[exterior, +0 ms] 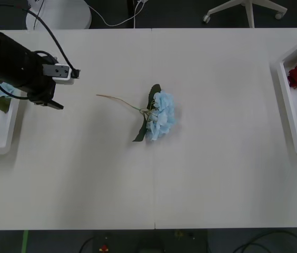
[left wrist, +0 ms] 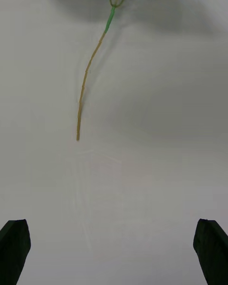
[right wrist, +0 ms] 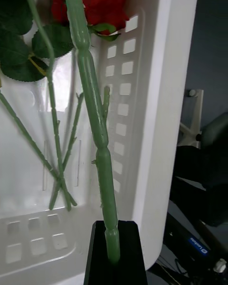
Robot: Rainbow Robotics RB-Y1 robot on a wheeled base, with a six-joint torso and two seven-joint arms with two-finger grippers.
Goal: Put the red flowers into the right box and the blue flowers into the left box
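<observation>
Over the right box (right wrist: pixel 161 123), right gripper (right wrist: pixel 113 251) pinches rose stem (right wrist: pixel 92 104).

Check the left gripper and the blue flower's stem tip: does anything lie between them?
No. In the left wrist view, bare table runs from the open left gripper to the stem tip.

A white table (exterior: pixel 217 174) is spanning a dark floor (exterior: pixel 180 13) (chair base (exterior: pixel 246 9) and cables (exterior: pixel 118 22) lying behind).
</observation>
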